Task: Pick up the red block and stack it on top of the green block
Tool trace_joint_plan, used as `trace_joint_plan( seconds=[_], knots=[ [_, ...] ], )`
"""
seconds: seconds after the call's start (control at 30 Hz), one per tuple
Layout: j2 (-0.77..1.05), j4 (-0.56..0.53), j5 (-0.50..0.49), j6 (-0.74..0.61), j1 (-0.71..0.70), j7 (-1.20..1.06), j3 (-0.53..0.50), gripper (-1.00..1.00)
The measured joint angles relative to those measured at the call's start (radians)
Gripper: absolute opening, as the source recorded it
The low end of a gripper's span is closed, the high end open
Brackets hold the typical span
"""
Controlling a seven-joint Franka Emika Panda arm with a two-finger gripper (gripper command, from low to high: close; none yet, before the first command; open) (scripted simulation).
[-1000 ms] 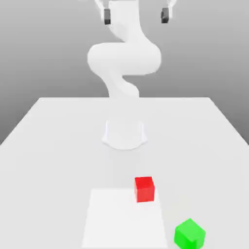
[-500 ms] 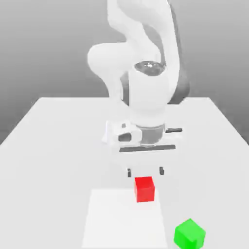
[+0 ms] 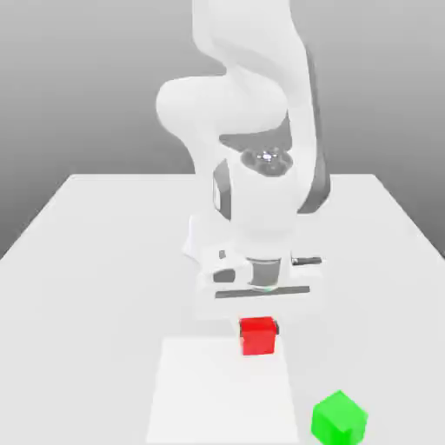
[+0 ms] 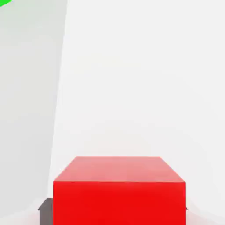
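Note:
The red block [image 3: 257, 337] is held just off the white table near the front, at the back right corner of a paler square patch. My gripper [image 3: 258, 328] has come down over it, and a dark fingertip [image 3: 276, 328] presses against its right side. In the hand view the red block [image 4: 118, 191] lies between the fingers, and one dark fingertip [image 4: 45, 210] touches its side. The gripper is shut on the block. The green block [image 3: 339, 417] rests apart from it, toward the front on the exterior view's right; a corner of the green block [image 4: 6, 2] shows in the hand view.
The white table [image 3: 96, 261] stretches wide on both sides of the arm. The paler square patch [image 3: 217, 395] lies at the front middle. The arm's base [image 3: 200, 243] stands behind the hand.
The hand came down from high above to the red block, and its fingers moved in from a wide spread against the block's sides. The green block has not moved.

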Motion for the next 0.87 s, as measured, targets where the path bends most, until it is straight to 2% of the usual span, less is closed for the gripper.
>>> trace_joint_plan(
  seconds=[0.13, 0.57, 0.73, 0.77, 0.87],
  knots=[
    [-0.096, 0.016, 0.016, -0.112, 0.018, -0.038, -0.005, -1.00],
    [0.127, 0.471, -0.020, -0.346, 0.083, -0.399, 0.047, -1.00],
    [0.286, 0.525, -0.055, -0.242, 0.097, -0.414, 0.039, -1.00],
    [0.306, 0.527, -0.060, -0.224, 0.099, -0.411, 0.036, 1.00],
    [0.306, 0.527, -0.060, -0.224, 0.099, -0.411, 0.036, 1.00]
  ],
)
